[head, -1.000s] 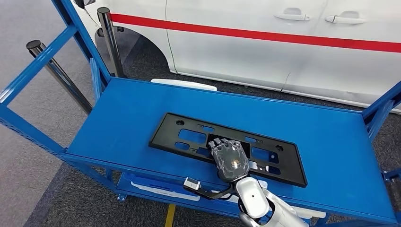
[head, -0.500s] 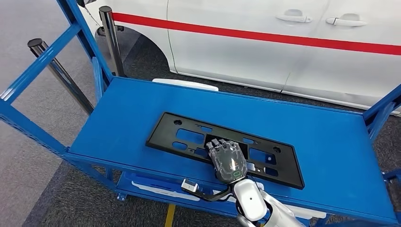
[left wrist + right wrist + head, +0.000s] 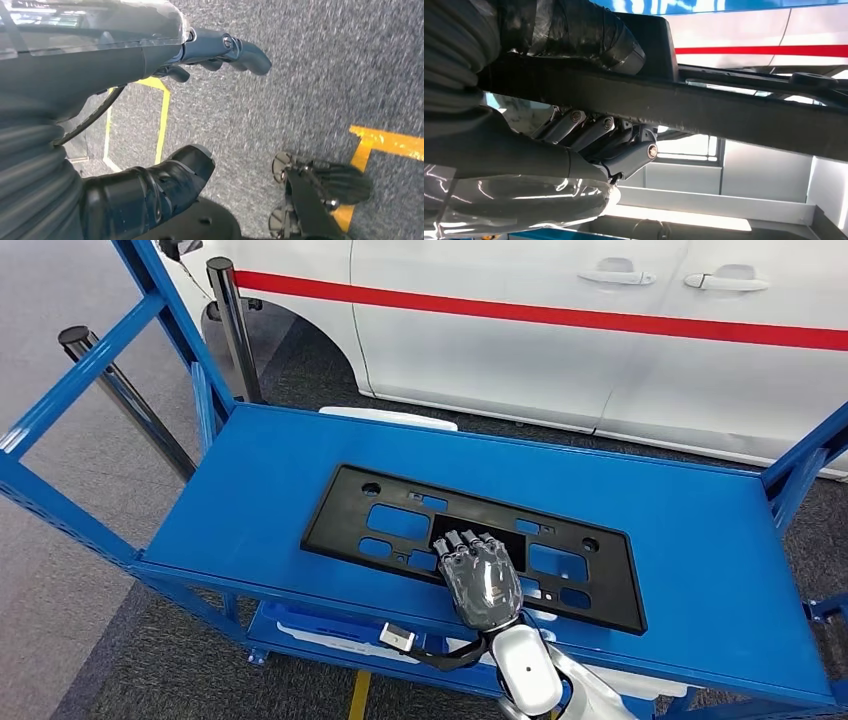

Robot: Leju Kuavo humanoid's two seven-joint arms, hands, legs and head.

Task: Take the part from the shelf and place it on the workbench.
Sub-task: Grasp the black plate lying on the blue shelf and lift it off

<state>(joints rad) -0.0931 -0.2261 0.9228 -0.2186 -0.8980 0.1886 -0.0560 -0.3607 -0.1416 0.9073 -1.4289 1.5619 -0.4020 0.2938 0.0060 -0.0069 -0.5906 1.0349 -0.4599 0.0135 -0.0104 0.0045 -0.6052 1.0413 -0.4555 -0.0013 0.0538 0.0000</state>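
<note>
A flat black plastic part (image 3: 400, 522) with several cut-outs is held up above the blue shelf (image 3: 690, 540) near its front edge. My right hand (image 3: 482, 578) comes up from below the front edge and lies on the part's near middle. In the right wrist view the part's edge (image 3: 724, 107) runs between the thumb (image 3: 589, 35) on one side and the fingers (image 3: 624, 145) on the other, so the hand grips it. My left hand (image 3: 125, 65) hangs over the grey floor with its thumb and fingers apart and nothing in it.
A white car (image 3: 560, 330) with a red stripe stands right behind the shelf. Blue frame uprights (image 3: 170, 310) and two black posts (image 3: 235, 330) rise at the left. A white piece (image 3: 390, 417) lies at the shelf's far edge. White parts (image 3: 330, 640) sit on the lower level.
The black part has risen a little above the shelf, with my right hand staying on it. The shelf and car stand as before.
</note>
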